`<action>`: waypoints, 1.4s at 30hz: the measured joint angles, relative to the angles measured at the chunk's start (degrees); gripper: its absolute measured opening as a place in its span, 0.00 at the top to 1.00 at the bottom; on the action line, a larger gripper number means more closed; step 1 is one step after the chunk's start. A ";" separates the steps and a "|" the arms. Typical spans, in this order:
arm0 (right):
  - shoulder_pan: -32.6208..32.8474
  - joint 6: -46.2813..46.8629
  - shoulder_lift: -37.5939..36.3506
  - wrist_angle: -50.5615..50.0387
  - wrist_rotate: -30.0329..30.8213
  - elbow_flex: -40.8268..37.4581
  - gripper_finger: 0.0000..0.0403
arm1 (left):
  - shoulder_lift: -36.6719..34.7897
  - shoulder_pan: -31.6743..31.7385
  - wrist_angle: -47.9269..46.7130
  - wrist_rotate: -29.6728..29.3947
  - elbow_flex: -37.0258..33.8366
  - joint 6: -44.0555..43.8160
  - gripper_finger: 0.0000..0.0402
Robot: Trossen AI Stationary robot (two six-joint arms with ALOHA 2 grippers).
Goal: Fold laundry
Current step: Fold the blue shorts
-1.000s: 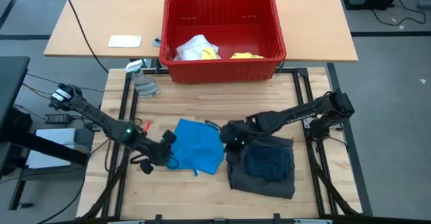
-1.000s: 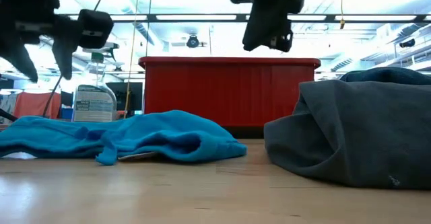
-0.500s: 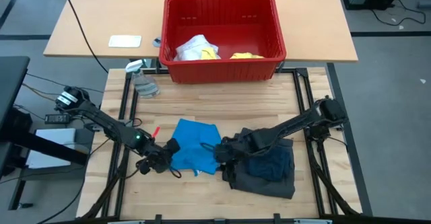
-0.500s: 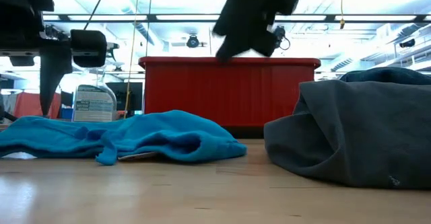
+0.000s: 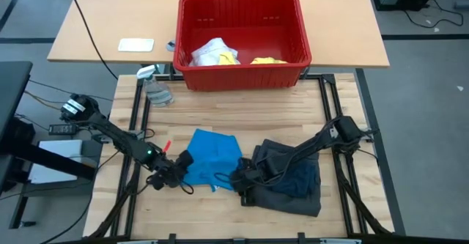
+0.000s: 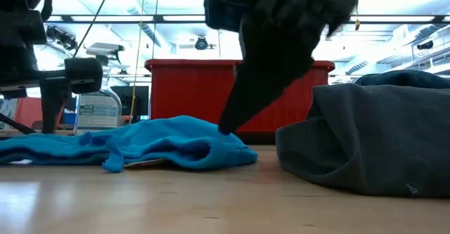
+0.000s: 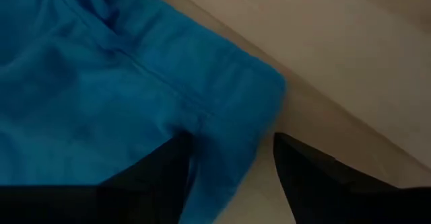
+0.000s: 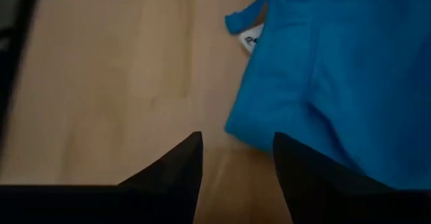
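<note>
both tools, left and right, are gaping at the unfolded blue piece; i am judging folding barely begun.

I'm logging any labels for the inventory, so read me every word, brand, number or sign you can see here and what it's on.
No text can be read here.
Clear plastic spray bottle: printed label, too blurred to read.
Bright blue cloth garment: small white tag, print too small to read.
Red plastic slotted basket: no markings visible.

The right gripper has its two dark fingers spread, bare wooden table between them. The bright blue piece lies just beyond one fingertip, its edge near the gap.
</note>
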 joint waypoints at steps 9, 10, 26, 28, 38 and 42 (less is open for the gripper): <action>-1.87 -3.75 6.04 8.23 -3.34 0.07 0.55 | -0.09 -0.15 7.27 0.56 -3.57 -5.45 0.60; -1.99 -2.98 6.42 8.09 -3.36 0.28 0.57 | -0.04 -0.16 7.29 0.66 -3.58 -6.97 0.64; -9.73 12.29 -9.92 -0.02 -23.62 0.02 0.97 | -7.48 0.20 -1.28 2.14 8.67 -34.31 0.97; -10.90 13.38 -13.42 -1.95 -24.75 -0.04 0.97 | -10.31 0.68 -3.05 2.18 12.39 -35.67 0.97; -17.23 21.34 -26.45 -4.38 -34.80 0.00 0.97 | -17.76 2.40 -6.48 2.34 26.58 -49.90 0.98; -23.07 16.32 -23.58 -6.20 -34.82 0.09 0.97 | -16.73 2.97 -13.45 -3.57 25.46 -55.07 0.98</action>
